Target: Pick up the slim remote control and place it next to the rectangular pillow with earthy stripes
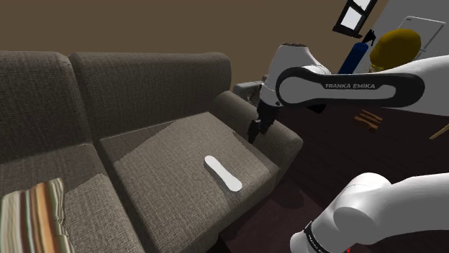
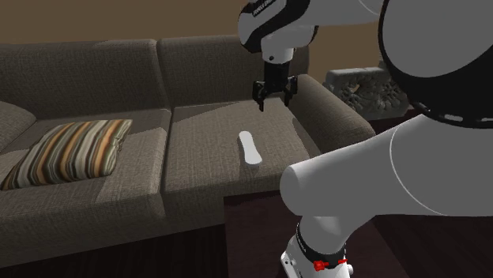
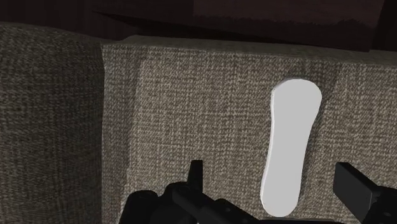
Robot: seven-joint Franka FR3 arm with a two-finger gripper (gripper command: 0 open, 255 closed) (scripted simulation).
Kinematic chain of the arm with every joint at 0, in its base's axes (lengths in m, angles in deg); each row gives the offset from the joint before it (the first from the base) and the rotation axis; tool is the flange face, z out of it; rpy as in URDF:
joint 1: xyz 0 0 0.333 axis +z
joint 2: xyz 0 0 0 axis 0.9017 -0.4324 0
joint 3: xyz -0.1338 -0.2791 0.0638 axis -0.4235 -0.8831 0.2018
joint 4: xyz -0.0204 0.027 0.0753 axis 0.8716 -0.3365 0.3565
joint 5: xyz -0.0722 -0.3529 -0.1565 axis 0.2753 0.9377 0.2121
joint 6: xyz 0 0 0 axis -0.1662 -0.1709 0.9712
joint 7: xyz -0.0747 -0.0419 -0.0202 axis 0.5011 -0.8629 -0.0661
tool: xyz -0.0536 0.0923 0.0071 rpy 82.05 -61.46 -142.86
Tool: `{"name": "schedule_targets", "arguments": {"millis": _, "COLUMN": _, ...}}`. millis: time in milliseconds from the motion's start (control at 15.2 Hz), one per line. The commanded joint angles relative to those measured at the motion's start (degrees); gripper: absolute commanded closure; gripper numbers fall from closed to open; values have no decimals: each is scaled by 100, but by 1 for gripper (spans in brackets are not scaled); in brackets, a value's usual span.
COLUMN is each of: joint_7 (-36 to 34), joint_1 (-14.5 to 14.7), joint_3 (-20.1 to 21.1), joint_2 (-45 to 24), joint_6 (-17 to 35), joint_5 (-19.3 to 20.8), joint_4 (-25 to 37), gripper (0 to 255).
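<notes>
The striped pillow (image 2: 71,150) is being shown whole in the second exterior view, lying flat on the left seat of the grey-brown sofa (image 2: 197,71). In the shoulder view it (image 1: 32,215) is being cut by the lower left corner of the frame. A rough grey block (image 2: 367,87) is being shown past the armrest at the right of the second exterior view. In the shoulder view, a blue cylinder (image 1: 352,56) and a yellow-brown rounded thing (image 1: 399,47) are being shown at the upper right instead.

The slim white remote (image 1: 222,173) is being carried by the right seat cushion, lying flat, well apart from the pillow. Its long axis is being seen running from upper left to lower right in the shoulder view, and nearly top to bottom in the second exterior view (image 2: 250,148), so from the sofa's back toward the seat's front edge. In the wrist view the remote (image 3: 289,149) is being seen lengthwise, its broader end turned toward the front edge and away from the fingers (image 3: 196,172).

The white arm (image 1: 345,90) is being held with a long link nearly level across the upper right of the shoulder view, the wrist bent downward. The gripper (image 1: 255,133) is being held pointing down above the cushion, close to the armrest. In the second exterior view the gripper (image 2: 274,101) is being shown above the remote with air between them. Its fingers are being kept spread apart and nothing is being gripped. In the wrist view the gripper (image 3: 275,181) is being shown with the remote's narrow end between the spread fingers, untouched.
</notes>
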Motion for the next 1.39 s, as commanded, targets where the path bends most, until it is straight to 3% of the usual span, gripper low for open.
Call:
{"name": "schedule_targets", "arguments": {"millis": 0, "joint_7": -123, "joint_1": 56, "joint_3": 107, "joint_2": -249, "joint_6": 459, "joint_5": -85, "joint_4": -195, "gripper": 0}}
{"name": "schedule_targets", "arguments": {"millis": 792, "joint_7": -826, "joint_1": 233, "joint_3": 662, "joint_2": -2621, "joint_6": 2904, "joint_5": -197, "joint_4": -276, "gripper": 0}}
{"name": "schedule_targets", "arguments": {"millis": 1320, "joint_7": -993, "joint_1": 215, "joint_3": 693, "joint_2": -3294, "joint_6": 3654, "joint_5": 3, "joint_4": -364, "gripper": 0}}
